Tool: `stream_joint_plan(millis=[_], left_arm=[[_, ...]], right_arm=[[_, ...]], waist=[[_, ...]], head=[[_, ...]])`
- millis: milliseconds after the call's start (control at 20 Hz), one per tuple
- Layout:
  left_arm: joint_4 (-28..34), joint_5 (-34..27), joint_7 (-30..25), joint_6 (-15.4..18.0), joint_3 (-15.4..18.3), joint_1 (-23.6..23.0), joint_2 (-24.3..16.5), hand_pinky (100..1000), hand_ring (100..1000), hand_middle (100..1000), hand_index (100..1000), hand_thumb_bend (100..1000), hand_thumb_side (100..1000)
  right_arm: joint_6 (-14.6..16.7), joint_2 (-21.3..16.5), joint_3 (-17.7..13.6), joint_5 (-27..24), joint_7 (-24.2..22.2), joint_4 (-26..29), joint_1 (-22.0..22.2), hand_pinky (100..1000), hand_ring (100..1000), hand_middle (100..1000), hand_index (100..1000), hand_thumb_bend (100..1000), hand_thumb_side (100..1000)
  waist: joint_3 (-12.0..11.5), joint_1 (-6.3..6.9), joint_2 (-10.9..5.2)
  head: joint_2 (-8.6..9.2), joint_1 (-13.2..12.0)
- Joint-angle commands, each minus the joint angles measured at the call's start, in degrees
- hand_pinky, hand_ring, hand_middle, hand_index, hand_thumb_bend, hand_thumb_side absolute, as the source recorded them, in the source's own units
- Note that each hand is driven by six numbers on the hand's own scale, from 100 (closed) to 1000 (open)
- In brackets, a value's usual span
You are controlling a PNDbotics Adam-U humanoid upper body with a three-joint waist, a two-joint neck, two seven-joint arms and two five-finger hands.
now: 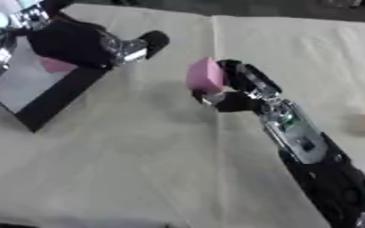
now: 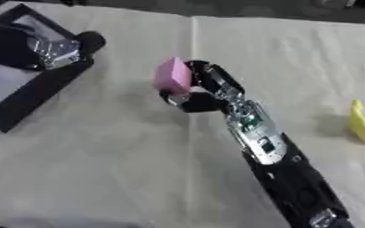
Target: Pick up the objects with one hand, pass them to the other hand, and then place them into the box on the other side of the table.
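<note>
Left eye view: right hand (image 1: 236,91) pinching pink block (image 1: 204,75) mid-table. Left hand (image 1: 100,44) over box (image 1: 57,95), fingers unreadable. Risk: block dropped at handover.

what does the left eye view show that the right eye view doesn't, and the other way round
Only the left eye view shows a pink object lying inside the box, partly under the left hand. The right eye view shows more of a yellow object lying on the table at the right edge; in the left eye view it is just a yellow sliver. Both show the right hand holding a pink block above the table's middle, and the left hand over the box at upper left.
</note>
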State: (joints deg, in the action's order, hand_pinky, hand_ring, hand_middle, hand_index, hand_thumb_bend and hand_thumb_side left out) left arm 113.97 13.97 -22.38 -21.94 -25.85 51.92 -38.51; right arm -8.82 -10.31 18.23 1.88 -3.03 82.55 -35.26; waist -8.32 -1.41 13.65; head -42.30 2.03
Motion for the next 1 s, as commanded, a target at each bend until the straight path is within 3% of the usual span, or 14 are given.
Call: stream_joint_plan(millis=[50,150,700,1000], left_arm=[[0.62,1.3,-1.3,-0.54,-0.28,1.64,0.44,744,728,718,768,387,502],[0.39,2.27,-2.09,-1.01,-0.7,2.0,1.04,747,731,721,769,388,503],[-4.03,7.31,-6.5,-0.86,-3.09,3.74,4.41,768,752,746,788,393,517],[-7.41,9.98,-10.72,0.73,-4.69,4.09,5.24,819,795,788,840,438,504]], right_arm=[[0.98,0.42,0.08,0.79,0.37,-0.05,-0.66,828,696,585,673,372,100],[1.64,0.78,0.16,1.22,0.77,-0.25,-0.7,829,696,585,673,472,100],[4.17,2.65,0.76,1.5,4.8,-0.99,-2.4,824,690,580,668,479,100],[5.39,3.06,1.15,1.22,6.12,-1.51,-2.85,827,690,580,668,479,100]], waist=[[-0.23,0.38,-0.9],[-0.38,0.45,-0.83],[-0.66,0.7,-0.92],[-0.57,1.01,-0.94]], head=[[-0.2,0.26],[-0.16,0.34],[0.29,0.58],[0.56,0.6]])
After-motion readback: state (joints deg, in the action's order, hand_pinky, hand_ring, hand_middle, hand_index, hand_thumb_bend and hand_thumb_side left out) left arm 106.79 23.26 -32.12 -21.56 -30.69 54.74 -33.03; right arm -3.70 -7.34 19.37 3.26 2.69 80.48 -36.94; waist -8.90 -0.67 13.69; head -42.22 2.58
